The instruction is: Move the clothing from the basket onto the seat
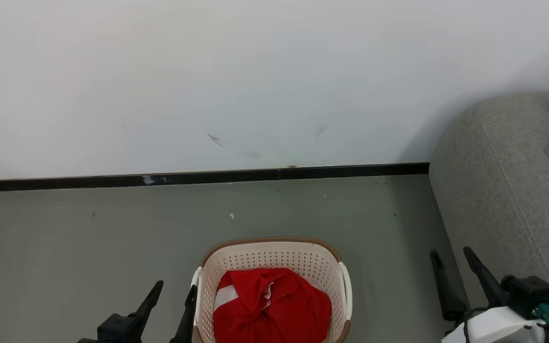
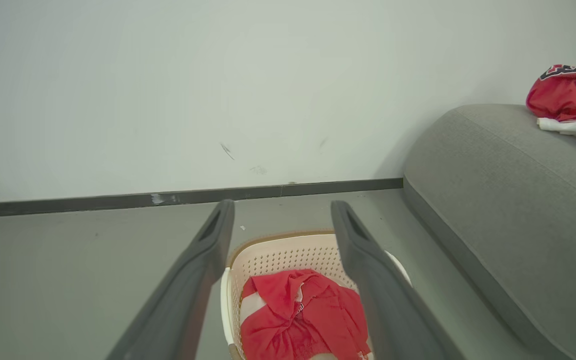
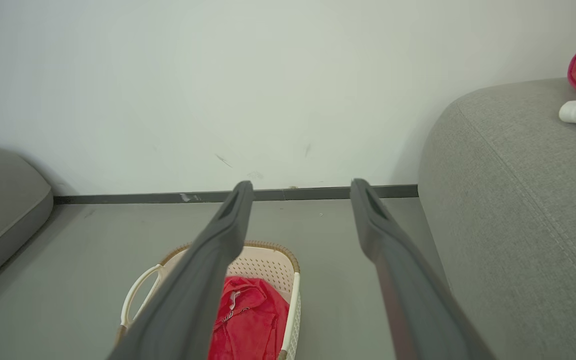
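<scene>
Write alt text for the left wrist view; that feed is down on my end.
A cream basket on the floor holds crumpled red clothing, framed by the open, empty jaws of the left gripper. To the right, a grey sofa carries a second red and white garment, with a white wall behind.

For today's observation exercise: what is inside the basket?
A crumpled red garment with a white stripe lies in the basket. Anything beneath it, and the basket's floor, is covered.
</scene>
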### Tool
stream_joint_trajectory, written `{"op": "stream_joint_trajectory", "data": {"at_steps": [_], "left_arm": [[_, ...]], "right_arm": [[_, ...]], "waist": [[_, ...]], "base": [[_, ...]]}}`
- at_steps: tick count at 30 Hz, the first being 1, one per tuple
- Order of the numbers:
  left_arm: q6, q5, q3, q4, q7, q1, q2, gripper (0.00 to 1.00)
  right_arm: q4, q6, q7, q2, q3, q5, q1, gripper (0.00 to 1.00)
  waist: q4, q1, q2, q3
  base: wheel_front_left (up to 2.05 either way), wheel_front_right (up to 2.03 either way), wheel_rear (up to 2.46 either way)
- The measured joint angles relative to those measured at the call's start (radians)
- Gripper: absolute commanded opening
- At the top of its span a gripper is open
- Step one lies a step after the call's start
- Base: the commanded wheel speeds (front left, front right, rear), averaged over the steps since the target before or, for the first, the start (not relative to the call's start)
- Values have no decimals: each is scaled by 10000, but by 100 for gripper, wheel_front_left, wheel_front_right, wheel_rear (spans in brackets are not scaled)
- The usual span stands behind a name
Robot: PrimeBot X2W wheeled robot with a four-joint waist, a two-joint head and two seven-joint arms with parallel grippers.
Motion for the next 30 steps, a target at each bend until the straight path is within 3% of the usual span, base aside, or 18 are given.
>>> {"op": "stream_joint_trajectory", "data": {"at_steps": [30], "left_arm": [[-94, 813, -1124, 752, 821, -2183, -102, 100]], "right_arm": [[-965, 0, 0, 4, 405, -79, -215, 100]], "waist": [[-574, 1, 0, 2298]], "base": [[0, 0, 0]]}}
